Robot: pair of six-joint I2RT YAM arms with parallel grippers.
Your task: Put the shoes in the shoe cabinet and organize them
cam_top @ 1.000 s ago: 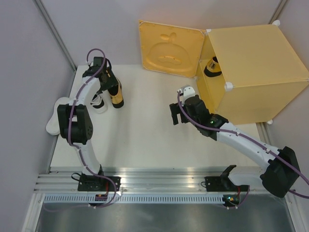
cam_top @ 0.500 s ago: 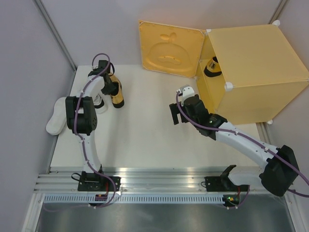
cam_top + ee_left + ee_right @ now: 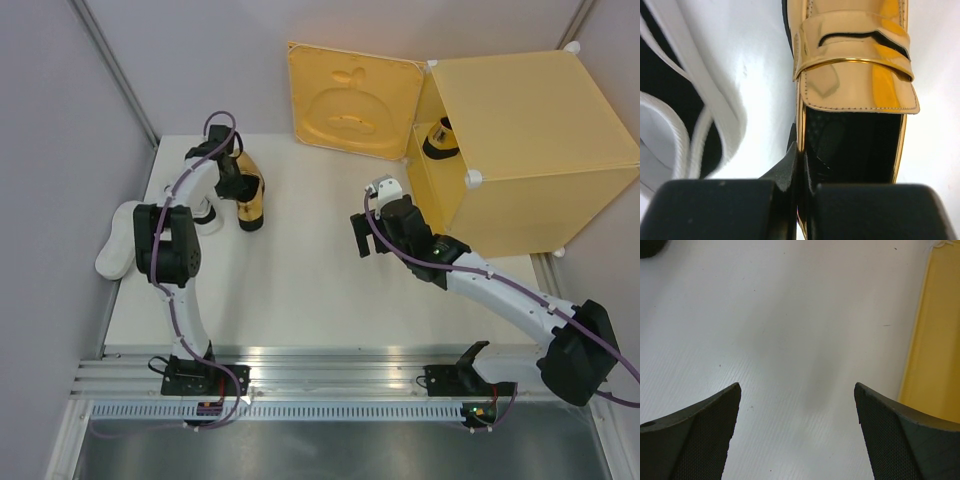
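Note:
In the top view my left gripper (image 3: 238,183) is shut on a shiny gold shoe (image 3: 252,207) at the table's far left. The left wrist view shows the left gripper (image 3: 803,161) pinching the left side wall of the gold shoe (image 3: 855,75), one finger inside its black opening. A white shoe (image 3: 207,213) stands just left of it, seen as a white shoe (image 3: 695,115) with black inside. Another white shoe (image 3: 116,243) lies at the left edge. A second gold shoe (image 3: 438,138) sits inside the yellow shoe cabinet (image 3: 525,140). My right gripper (image 3: 362,238) hangs open over bare table, and the right gripper (image 3: 796,390) holds nothing.
The cabinet's door (image 3: 352,98) stands swung open to the left of the box, against the back wall. The cabinet's yellow edge (image 3: 935,340) shows at the right in the right wrist view. Grey walls close in the table on the left and at the back.
My left gripper has gone from open to shut on the gold shoe's side wall. Gripper and shoe have shifted a little to the right. The right arm has not moved.

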